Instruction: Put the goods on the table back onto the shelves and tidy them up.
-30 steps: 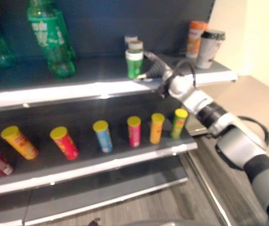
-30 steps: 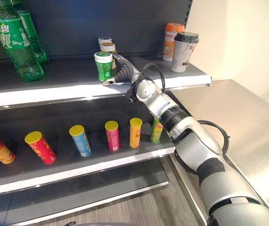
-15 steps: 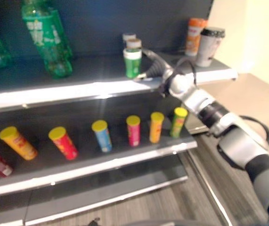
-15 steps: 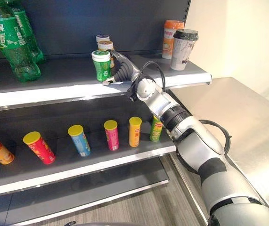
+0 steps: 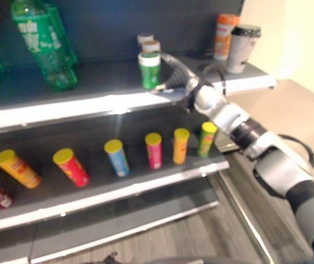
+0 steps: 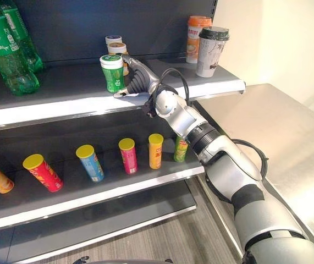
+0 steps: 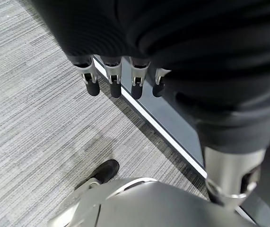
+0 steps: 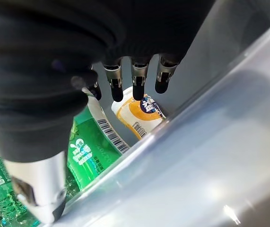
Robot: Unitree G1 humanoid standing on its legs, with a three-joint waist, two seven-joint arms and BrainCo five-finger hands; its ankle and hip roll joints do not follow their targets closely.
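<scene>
The right hand (image 6: 136, 81) is seen beside a green-labelled, white-lidded cylindrical tub (image 6: 113, 72) on the grey top shelf (image 6: 63, 91), fingers (image 8: 136, 85) straight and apart, nothing gripped.

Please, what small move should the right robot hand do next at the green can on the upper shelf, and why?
Probably it should draw straight back from the shelf. The green can stands upright at the front of a row of small cans, near the upper shelf edge, and the right robot hand is beside it with straight fingers, not curled round it. So the can looks placed.
</scene>
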